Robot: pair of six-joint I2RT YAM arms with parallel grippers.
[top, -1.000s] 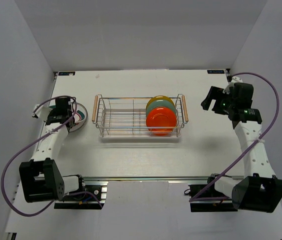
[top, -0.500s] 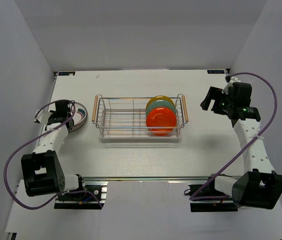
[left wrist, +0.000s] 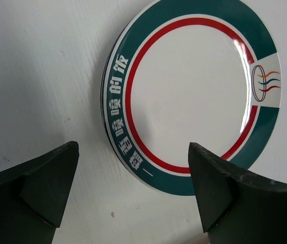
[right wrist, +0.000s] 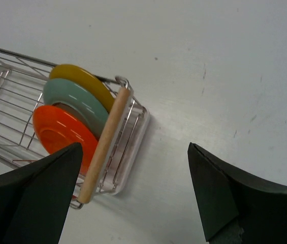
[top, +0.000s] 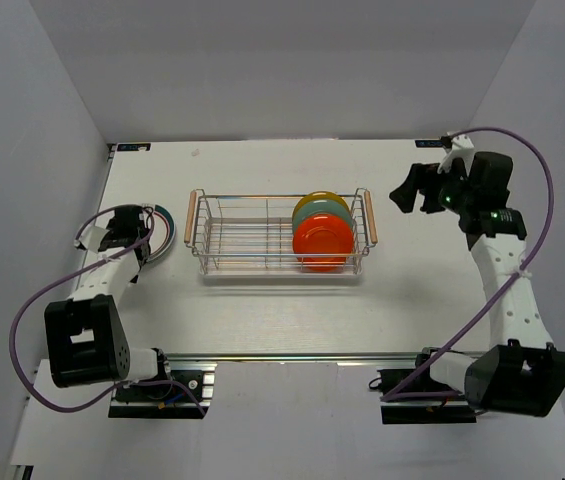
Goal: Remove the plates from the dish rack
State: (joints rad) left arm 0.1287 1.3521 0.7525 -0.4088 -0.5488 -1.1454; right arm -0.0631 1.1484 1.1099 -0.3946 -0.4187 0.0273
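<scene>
A white plate point(left wrist: 194, 86) with a teal rim and red ring lies flat on the table at the left point(top: 166, 228), on top of another plate whose dark edge shows under it. My left gripper point(left wrist: 133, 195) point(top: 146, 238) hovers open over its near edge, holding nothing. The dish rack point(top: 262, 235) point(right wrist: 133, 127) stands mid-table. At its right end stand an orange plate point(top: 322, 243) point(right wrist: 62, 134), a teal plate point(top: 324, 213) point(right wrist: 74, 104) and a yellow plate point(top: 319, 197) point(right wrist: 80, 79). My right gripper point(top: 409, 190) point(right wrist: 135, 195) hangs open and empty, right of the rack.
The rack has a wooden handle at each end, the right handle point(right wrist: 105, 147) point(top: 369, 217) nearest my right gripper and the left handle point(top: 190, 217) facing the stacked plates. White walls close in the table on three sides.
My left gripper has opened and let go of the white plate, which now lies flat on the left stack. My right gripper has shifted back and left, toward the rack.
</scene>
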